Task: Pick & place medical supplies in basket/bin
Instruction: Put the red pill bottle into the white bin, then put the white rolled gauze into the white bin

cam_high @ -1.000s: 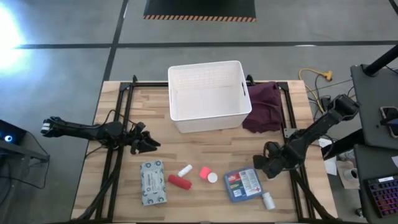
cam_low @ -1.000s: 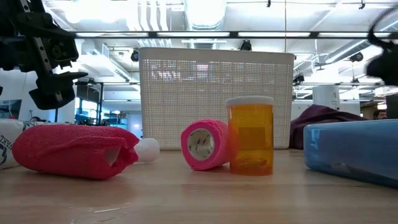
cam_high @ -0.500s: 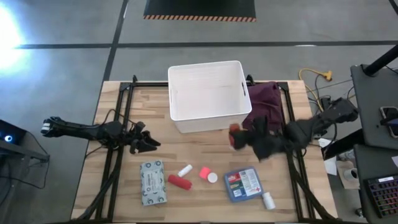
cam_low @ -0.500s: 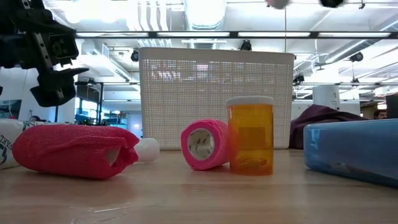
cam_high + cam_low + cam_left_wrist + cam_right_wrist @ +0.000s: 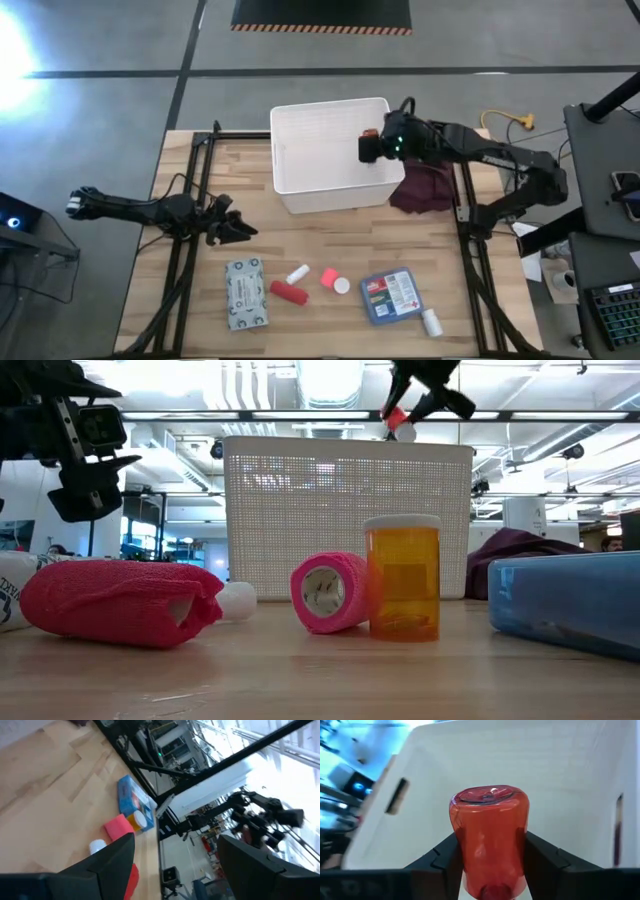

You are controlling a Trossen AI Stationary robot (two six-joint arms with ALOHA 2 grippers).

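Observation:
My right gripper (image 5: 368, 146) is above the inside of the white tub (image 5: 300, 190), near its right wall, shut on a small red bottle (image 5: 489, 835). The bottle also shows in the low view (image 5: 398, 420), above the tub's rim. My left gripper (image 5: 240, 230) hangs open and empty over the table's left part. On the table's near part lie a grey-green packet (image 5: 245, 293), a red roll (image 5: 289, 292), a small white bottle (image 5: 297, 273), a pink roll (image 5: 328, 592) beside an orange bottle (image 5: 403, 578), a blue first-aid box (image 5: 390, 296) and a white bottle (image 5: 431, 322). My right gripper pinches the red bottle by its two sides (image 5: 459, 845) between the two fingers. The bottle lies across the fingers, its rounded red end (image 5: 489, 795) facing the wrist camera. It is lifted clear, above the tub's inside.
A dark purple cloth (image 5: 425, 170) lies against the tub's right side. Black frame rails (image 5: 190, 260) run along the table's left and right parts. Bare wood shows between the tub and the row of supplies.
My right gripper has risen from beside the blue box at the table's near right and gone toward the far edge and leftward, carrying the red bottle over the tub's right wall. The bottle is now lifted clear over the tub's inside.

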